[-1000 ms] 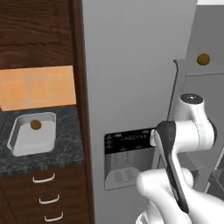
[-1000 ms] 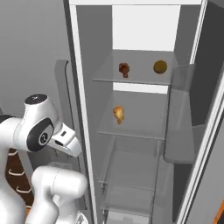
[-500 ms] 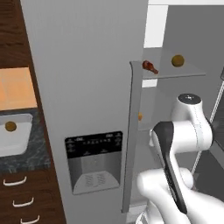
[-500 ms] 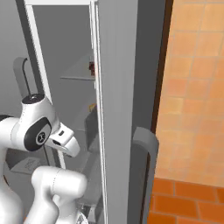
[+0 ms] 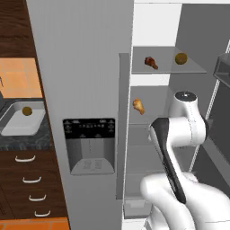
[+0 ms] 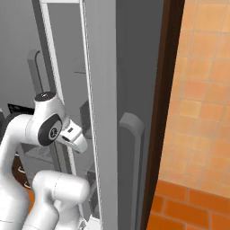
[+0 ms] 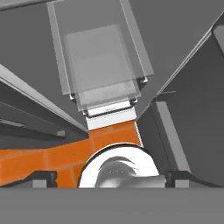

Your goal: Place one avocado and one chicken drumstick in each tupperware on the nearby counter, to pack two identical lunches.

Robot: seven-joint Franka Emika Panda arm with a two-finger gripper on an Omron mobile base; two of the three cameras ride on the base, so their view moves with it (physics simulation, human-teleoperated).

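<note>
End effector (image 7: 107, 178) fingers apart, empty; fridge interior (image 5: 157, 94) now more central than before.

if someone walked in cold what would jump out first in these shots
The open fridge, with a reddish drumstick and an avocado on its upper glass shelf and a golden drumstick one shelf down. Left of it, a pale tupperware on the dark counter already holds another avocado.
</note>
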